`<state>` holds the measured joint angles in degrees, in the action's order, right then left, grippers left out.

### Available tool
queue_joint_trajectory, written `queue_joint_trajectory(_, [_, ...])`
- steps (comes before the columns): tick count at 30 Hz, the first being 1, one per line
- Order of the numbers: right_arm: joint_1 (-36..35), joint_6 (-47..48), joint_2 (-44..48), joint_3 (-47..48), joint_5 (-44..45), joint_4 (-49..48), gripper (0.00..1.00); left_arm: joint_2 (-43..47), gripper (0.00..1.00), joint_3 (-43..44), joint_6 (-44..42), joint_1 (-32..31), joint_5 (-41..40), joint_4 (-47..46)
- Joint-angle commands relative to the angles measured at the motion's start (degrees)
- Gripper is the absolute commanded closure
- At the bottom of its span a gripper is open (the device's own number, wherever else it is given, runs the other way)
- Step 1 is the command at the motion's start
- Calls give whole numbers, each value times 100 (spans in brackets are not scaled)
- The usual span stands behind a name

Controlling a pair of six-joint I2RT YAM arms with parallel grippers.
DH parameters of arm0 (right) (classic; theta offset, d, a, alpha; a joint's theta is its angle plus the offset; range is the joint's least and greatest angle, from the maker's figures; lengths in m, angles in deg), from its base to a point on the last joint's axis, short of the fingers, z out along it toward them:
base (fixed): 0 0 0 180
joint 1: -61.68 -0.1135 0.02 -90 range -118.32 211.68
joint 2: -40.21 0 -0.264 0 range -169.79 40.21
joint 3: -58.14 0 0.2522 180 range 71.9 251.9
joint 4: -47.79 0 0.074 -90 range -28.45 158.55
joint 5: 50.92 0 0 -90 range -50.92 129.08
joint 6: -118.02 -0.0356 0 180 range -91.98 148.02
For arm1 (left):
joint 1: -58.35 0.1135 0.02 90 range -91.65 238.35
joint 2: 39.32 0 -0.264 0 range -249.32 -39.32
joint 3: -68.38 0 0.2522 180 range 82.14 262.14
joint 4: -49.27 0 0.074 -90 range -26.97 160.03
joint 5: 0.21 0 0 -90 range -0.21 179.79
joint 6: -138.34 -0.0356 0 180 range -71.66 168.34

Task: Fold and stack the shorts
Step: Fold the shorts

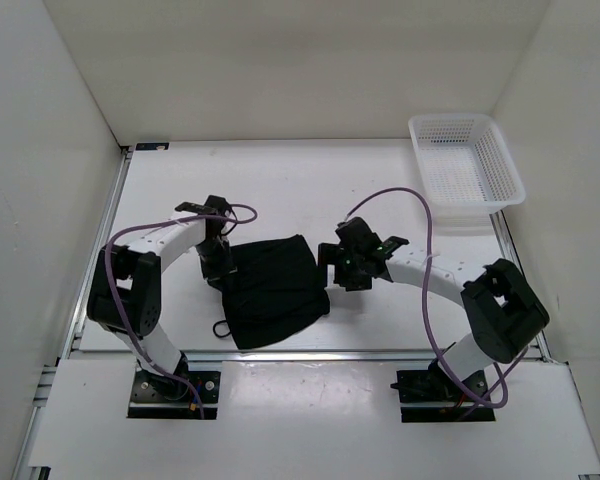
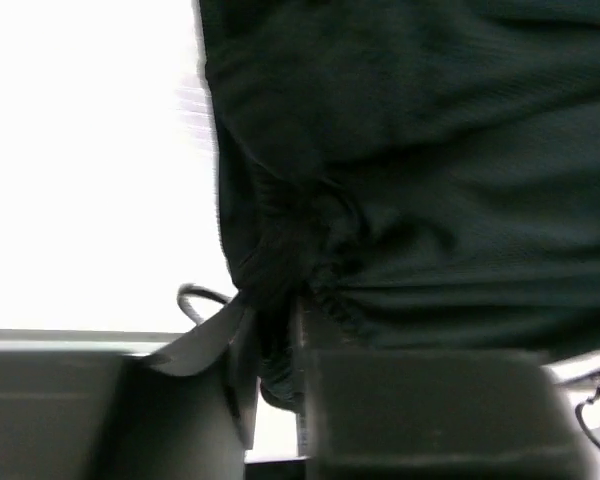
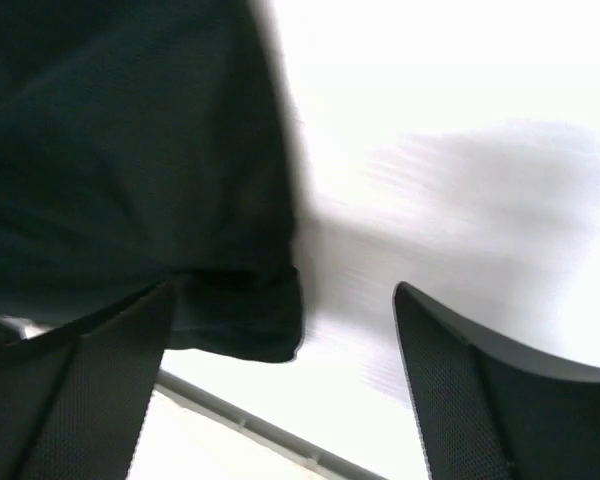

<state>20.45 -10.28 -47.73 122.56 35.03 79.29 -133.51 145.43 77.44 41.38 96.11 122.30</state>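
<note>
Left end effector [image 2: 275, 345] pinched the shorts [image 1: 275, 285] thinly; right end effector [image 3: 285, 300] gaped empty, so the fold might slip apart.

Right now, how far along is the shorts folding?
Done: the shorts lie folded over once, broad and flat on the table. In hand: the left gripper pinches their bunched edge; the right gripper hangs open beside them. Left: release, then stacking.
</note>
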Motion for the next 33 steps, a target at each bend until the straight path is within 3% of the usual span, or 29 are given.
queue_joint_trajectory(1, [-51, 192, 110, 128, 413, 493, 3, 24, 72, -132, 69, 27, -167, -266])
queue_joint_trajectory(2, [-51, 244, 171, 216, 414, 555, 3, 24, 54, -80, 69, 79, -45, -266])
queue_joint_trajectory(4, [-51, 324, 382, 331, 476, 765, 3, 137, 29, 191, 0, 158, 18, -101])
queue_joint_trajectory(5, [-104, 385, 505, 479, 615, 845, 3, 138, 18, 349, -1, 211, -113, 31])
queue_joint_trajectory(6, [-104, 385, 558, 559, 677, 924, 3, 225, 14, 516, -1, 212, -201, 163])
queue_joint_trajectory(7, [-174, 385, 559, 647, 730, 1055, 5, 304, 2, 823, -53, 212, -280, 295])
queue_joint_trajectory(13, [-280, 254, 945, 1105, 1090, 1399, 7, 656, 0, 1291, 8, 212, -448, 744])
queue_joint_trajectory(16, [-280, 192, 1235, 1253, 1705, 1715, 3, 1016, 10, 1213, 227, 98, -571, 744])
queue_joint_trajectory(17, [-280, 192, 1383, 1254, 1845, 1776, 2, 1217, 16, 1012, 280, 45, -571, 744])
queue_joint_trajectory(18, [-280, 253, 1455, 1254, 1925, 1838, 2, 1323, 31, 871, 411, -51, -571, 640])
queue_joint_trajectory(21, [-280, 376, 1587, 1306, 2083, 1987, 2, 1623, 47, 37, 683, -52, -142, 131])
queue_joint_trajectory(22, [-280, 376, 1587, 1307, 2084, 2049, 2, 1623, 57, -183, 754, -104, 164, -54])
queue_joint_trajectory(27, [-280, 376, 1894, 1377, 2681, 2322, 2, 985, 72, -888, 1018, -236, 45, -767])
queue_joint_trajectory(33, [-227, 324, 2334, 1324, 2849, 2384, 1, -359, 81, -232, 1010, -236, -465, -1013])
